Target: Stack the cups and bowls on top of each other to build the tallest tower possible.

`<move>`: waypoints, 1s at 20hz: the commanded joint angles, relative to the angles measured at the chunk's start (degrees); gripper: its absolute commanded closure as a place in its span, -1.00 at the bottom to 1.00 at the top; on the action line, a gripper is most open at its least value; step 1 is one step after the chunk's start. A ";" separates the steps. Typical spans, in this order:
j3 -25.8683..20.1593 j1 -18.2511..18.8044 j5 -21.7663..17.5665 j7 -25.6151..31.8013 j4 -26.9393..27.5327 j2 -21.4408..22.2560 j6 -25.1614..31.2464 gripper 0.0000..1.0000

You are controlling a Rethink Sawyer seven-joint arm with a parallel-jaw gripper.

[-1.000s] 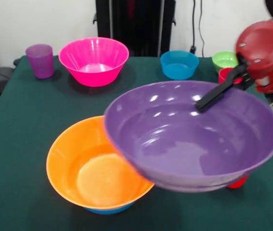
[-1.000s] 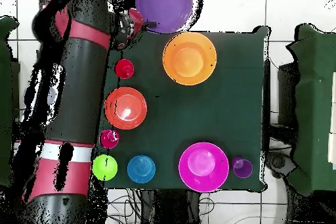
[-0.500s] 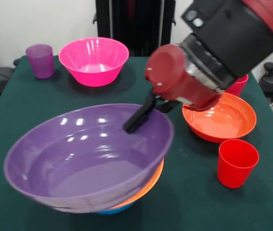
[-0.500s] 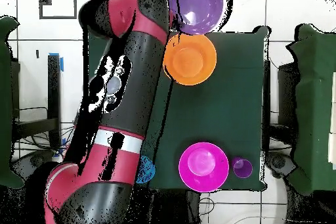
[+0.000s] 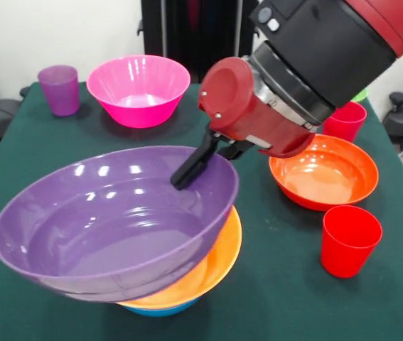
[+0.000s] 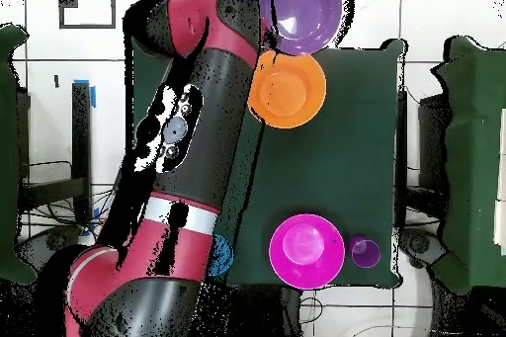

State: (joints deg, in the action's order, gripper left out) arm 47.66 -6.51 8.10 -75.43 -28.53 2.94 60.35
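1. Bowls are being shown empty throughout: the big purple bowl (image 5: 112, 227) is being held tilted in the air by its far rim, overlapping the orange bowl (image 5: 212, 266), which is nested on a blue bowl (image 5: 160, 310) showing only as a sliver beneath.
2. The purple bowl's rim is being gripped by the gripper (image 5: 192, 165), one black finger (image 5: 187, 170) lying inside the bowl; the other finger is hidden behind the rim.
3. A pink bowl (image 5: 138, 89) and a purple cup (image 5: 60, 89) are being seen at the far side of the table, well apart from the stack.
4. A red-orange bowl (image 5: 323, 174) is sitting right of the arm, with one red cup (image 5: 350, 240) nearer the camera and another red cup (image 5: 345, 121) partly hidden behind it.
5. Everything is being carried by a dark green table (image 5: 30, 163); a white wall and a black stand are seen behind it, and in the overhead view a pale tiled floor (image 6: 425, 12) is showing around the table.
6. Compared with half a second ago, the purple bowl is being seen slightly higher and further left in the front view, leaving more of the orange bowl's right edge uncovered; the other bowls and cups are lying unchanged.
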 commanded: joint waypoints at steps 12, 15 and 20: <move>-4.62 -4.86 -6.18 1.75 -6.62 0.59 0.41 1.00; -5.37 -4.91 -6.96 5.40 -8.46 2.20 0.55 1.00; -4.91 -4.52 -8.50 12.29 -10.18 6.21 4.51 1.00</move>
State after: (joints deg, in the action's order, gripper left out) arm 47.65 -11.89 4.95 -75.43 -32.03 4.27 60.33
